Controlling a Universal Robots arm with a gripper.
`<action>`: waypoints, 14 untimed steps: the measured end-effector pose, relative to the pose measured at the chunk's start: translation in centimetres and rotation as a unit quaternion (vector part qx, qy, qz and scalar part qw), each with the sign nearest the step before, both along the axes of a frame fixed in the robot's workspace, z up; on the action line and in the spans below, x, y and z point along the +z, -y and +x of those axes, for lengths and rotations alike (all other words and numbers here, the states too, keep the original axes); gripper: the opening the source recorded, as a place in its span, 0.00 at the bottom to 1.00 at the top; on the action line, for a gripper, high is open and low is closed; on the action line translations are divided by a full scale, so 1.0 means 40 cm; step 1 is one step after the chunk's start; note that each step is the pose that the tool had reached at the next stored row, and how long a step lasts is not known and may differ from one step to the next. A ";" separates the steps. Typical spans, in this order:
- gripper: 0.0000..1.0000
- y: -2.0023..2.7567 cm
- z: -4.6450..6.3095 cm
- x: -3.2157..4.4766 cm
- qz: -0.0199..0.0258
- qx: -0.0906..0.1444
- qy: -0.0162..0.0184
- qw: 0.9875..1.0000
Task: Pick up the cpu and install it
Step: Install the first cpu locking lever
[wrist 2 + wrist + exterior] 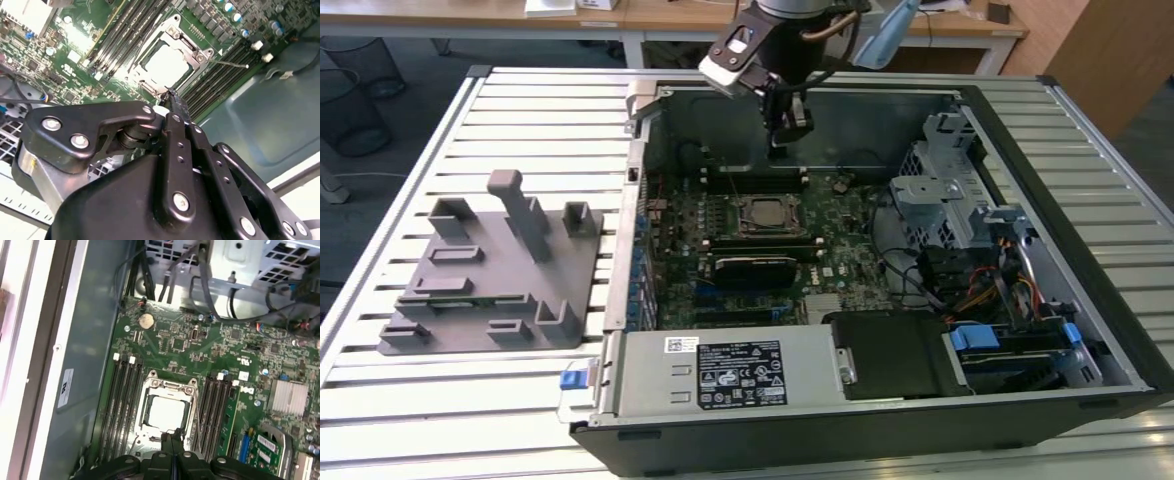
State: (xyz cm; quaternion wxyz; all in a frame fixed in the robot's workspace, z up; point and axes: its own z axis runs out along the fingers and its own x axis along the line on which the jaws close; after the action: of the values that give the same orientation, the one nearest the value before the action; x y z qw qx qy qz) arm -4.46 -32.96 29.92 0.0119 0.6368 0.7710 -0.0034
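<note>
The pincer [779, 150], fingers pressed together, hangs inside the open computer case [854, 440] just beyond the cpu [765, 215], which sits in the socket [170, 386].

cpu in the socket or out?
In. The cpu lies flat inside the socket frame in the first wrist view; claw shut, apart from it.

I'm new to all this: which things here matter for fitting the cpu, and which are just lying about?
In the job:
cpu, lying in the socket frame
gripper, close over it
motherboard

Lying about:
grey plastic fixture beside the computer case
drive cage
power supply
</note>
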 end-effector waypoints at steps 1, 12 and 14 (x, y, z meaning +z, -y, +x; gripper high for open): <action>0.11 0.000 0.000 -0.005 0.000 0.002 0.000 1.000; 0.11 0.001 0.000 -0.031 0.000 0.086 0.000 0.996; 0.11 0.001 0.000 -0.032 0.000 0.103 0.000 0.995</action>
State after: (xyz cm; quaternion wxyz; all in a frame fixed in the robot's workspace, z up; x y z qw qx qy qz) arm -4.46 -32.99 28.65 0.0120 0.5537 0.8326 -0.0024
